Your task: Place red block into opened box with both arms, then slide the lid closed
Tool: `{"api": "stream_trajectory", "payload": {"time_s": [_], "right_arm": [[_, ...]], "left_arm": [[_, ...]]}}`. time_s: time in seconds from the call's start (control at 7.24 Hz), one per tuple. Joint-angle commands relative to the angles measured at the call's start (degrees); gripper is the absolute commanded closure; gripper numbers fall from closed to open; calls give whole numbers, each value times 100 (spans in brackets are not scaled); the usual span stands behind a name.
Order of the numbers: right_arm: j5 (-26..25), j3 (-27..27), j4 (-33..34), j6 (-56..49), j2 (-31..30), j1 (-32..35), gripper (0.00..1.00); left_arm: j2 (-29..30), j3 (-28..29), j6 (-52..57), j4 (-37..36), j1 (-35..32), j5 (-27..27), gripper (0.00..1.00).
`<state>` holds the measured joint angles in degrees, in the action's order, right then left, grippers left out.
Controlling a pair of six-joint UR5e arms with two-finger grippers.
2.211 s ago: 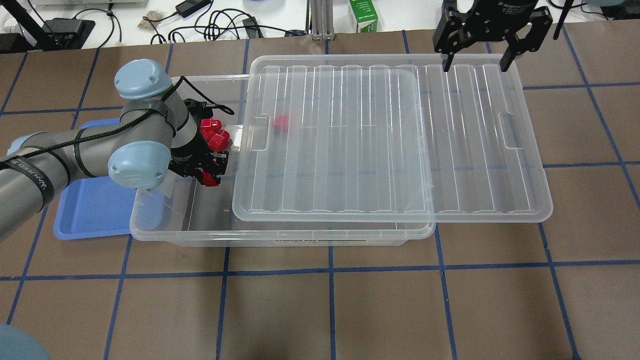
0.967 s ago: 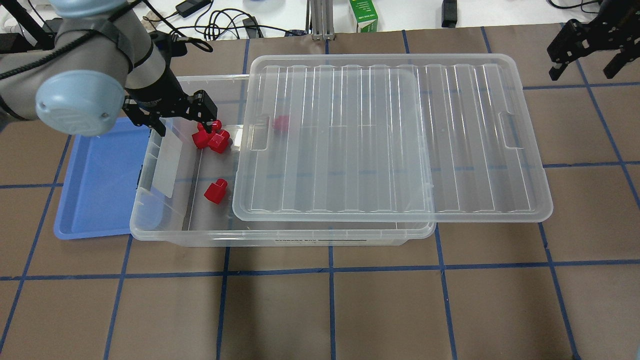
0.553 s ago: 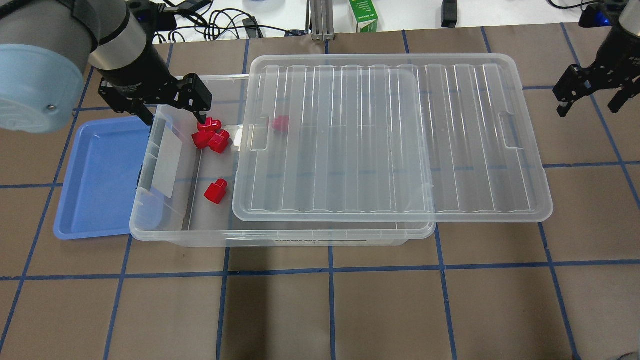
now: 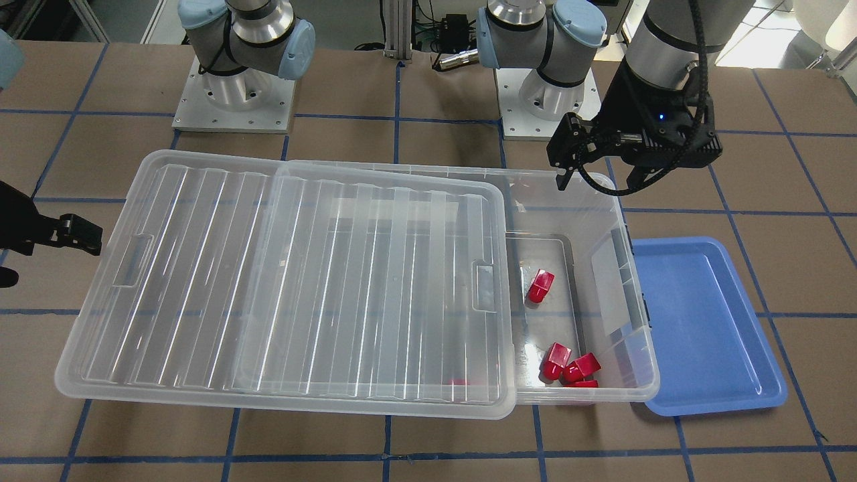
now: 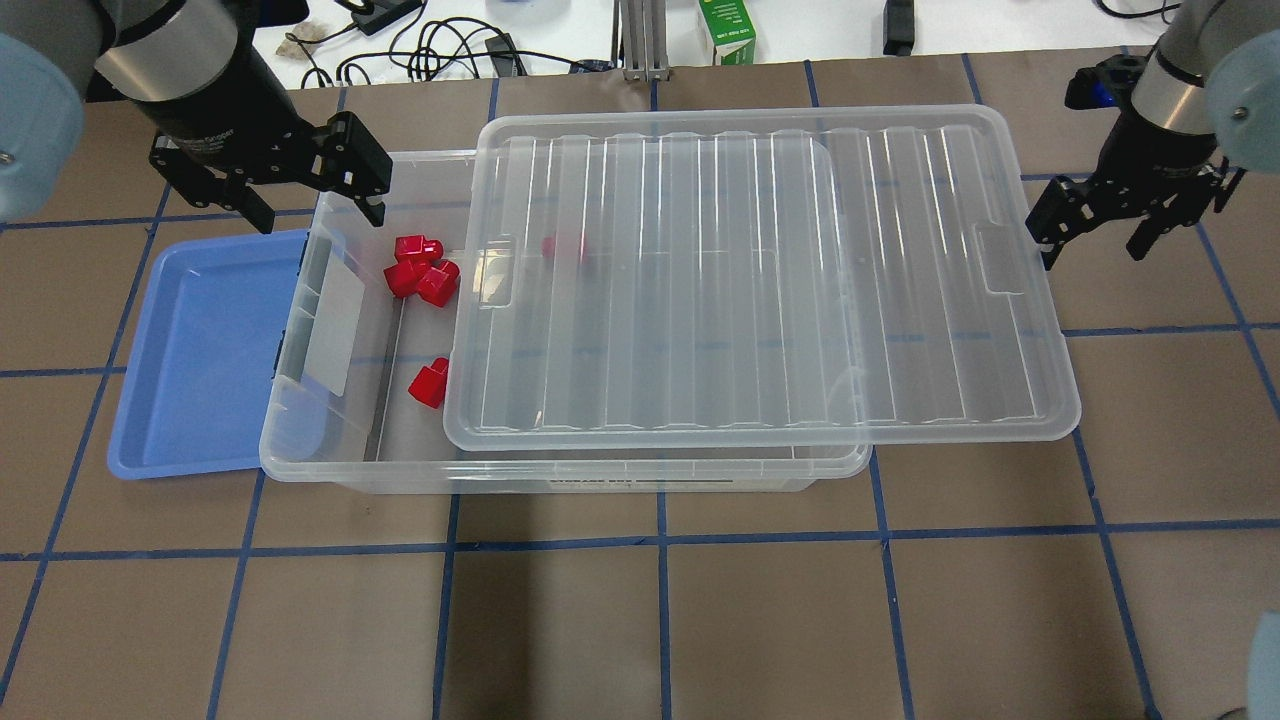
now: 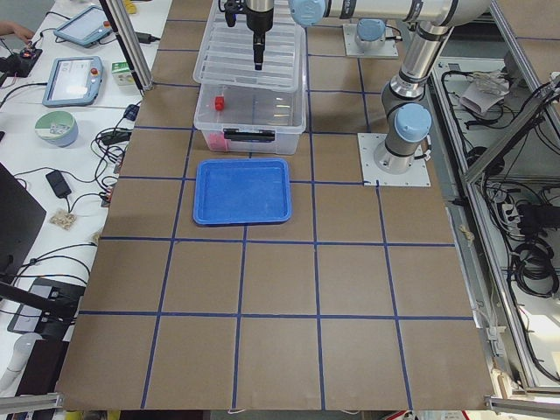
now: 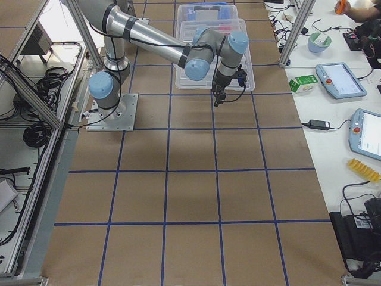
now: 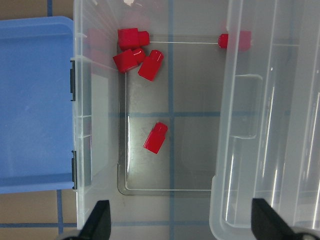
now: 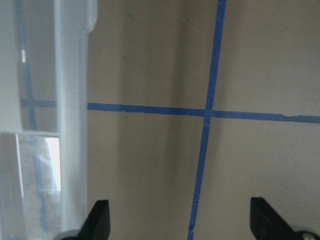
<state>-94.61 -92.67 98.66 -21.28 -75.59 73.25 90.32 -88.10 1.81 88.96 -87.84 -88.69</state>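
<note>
At the left end of the large clear plastic storage box point(image 5: 330, 455), a gap was uncovered. The large ribbed clear plastic lid point(image 5: 760, 290) lay on the rim over the rest of the box and overhung the brown desk point(image 5: 660, 620) past the right end.

One small glossy red block point(image 5: 430, 383) lay alone on the box floor inside the gap. Three more red blocks point(image 5: 420, 270) were clustered toward the far left corner. A fifth red block point(image 5: 563, 247) showed through the lid near its left cut-out.

The left arm's fingers point(image 5: 365, 185) were spread wide and held nothing. They hovered above the far left corner of the box, close to the shallow blue plastic tray point(image 5: 200, 350) that lay against that end. This raised position probably served to keep the arm clear of the lid's path, and the placing step appeared complete.

The right arm's fingers point(image 5: 1052, 235) were also spread wide and held nothing. They were beside the right short end of the lid, level with its cut-out. In the right wrist view the lid's rim lay just outside one finger, not between the two. Contact with the rim could not be confirmed. This posture suited a push on the rim toward the left end.

To close, the lid had to travel left until it covered the gap. A push off the centre line could skew it on the rim.
</note>
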Motion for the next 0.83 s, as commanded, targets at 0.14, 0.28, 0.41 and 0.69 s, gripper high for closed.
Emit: {"api": "stream_trajectory", "payload": {"time_s": [0.14, 0.28, 0.41, 0.69], "right_arm": [[48, 3, 249, 263, 53, 601, 0], [188, -6, 450, 282, 62, 812, 0], [380, 20, 470, 282, 123, 901, 0], [426, 47, 705, 317, 193, 1155, 0]], "left_arm": [[12, -5, 3, 51, -5, 1, 0], [12, 4, 3, 34, -5, -8, 0], [21, 4, 3, 42, -5, -8, 0], [-14, 4, 3, 33, -5, 1, 0]]}}
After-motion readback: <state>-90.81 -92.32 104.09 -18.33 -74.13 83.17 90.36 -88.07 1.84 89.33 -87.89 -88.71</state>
